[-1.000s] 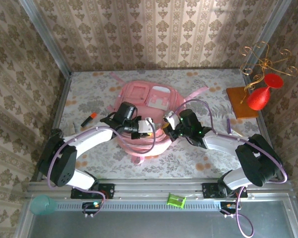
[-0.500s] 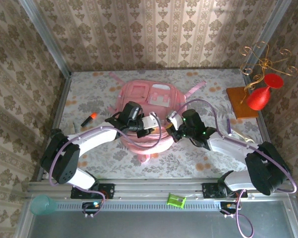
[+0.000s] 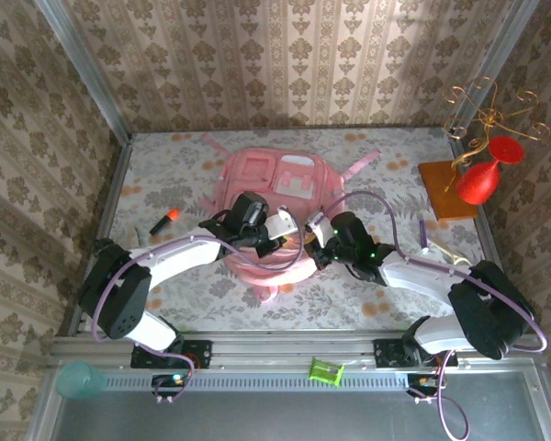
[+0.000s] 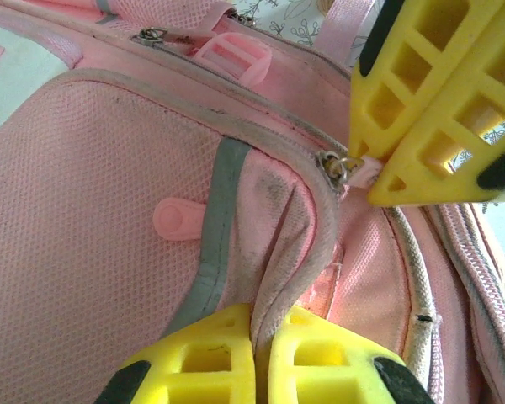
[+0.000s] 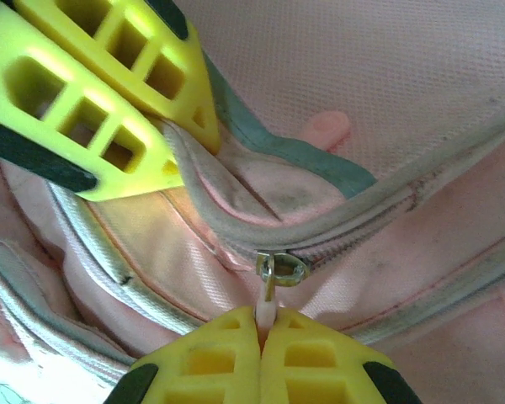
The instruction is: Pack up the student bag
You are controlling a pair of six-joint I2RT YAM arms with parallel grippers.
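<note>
**A:** How far along is the packing?

**B:** Early, I'd judge. On the left, an orange marker (image 3: pixel 165 220) lies on the table (image 3: pixel 165 165), well apart from the student bag (image 3: pixel 271 175). The bag lies flat at mid-table, just ahead of both arms.

**A:** What is the left arm doing?

**B:** The left gripper (image 4: pixel 261 328) has its jaws pressed together on a fold of the bag's pink fabric, right beside the zip line (image 4: pixel 236 135). It looks like a bracing hold.

**A:** And the right one?

**B:** The right gripper (image 5: pixel 261 324) is clamped on the pink pull tab (image 5: pixel 268 305) that hangs from the metal slider (image 5: pixel 283 269). Past the slider the zip runs closed, but the pocket is open between the slider and the left gripper. Further right, a purple pen (image 3: pixel 423 234) lies on the table near the right arm.

**A:** So what remains?

**B:** Nearly everything, by my reading. The loose marker and pen probably go in, and then the zip has to be closed. I cannot tell whether anything is inside already.
</note>
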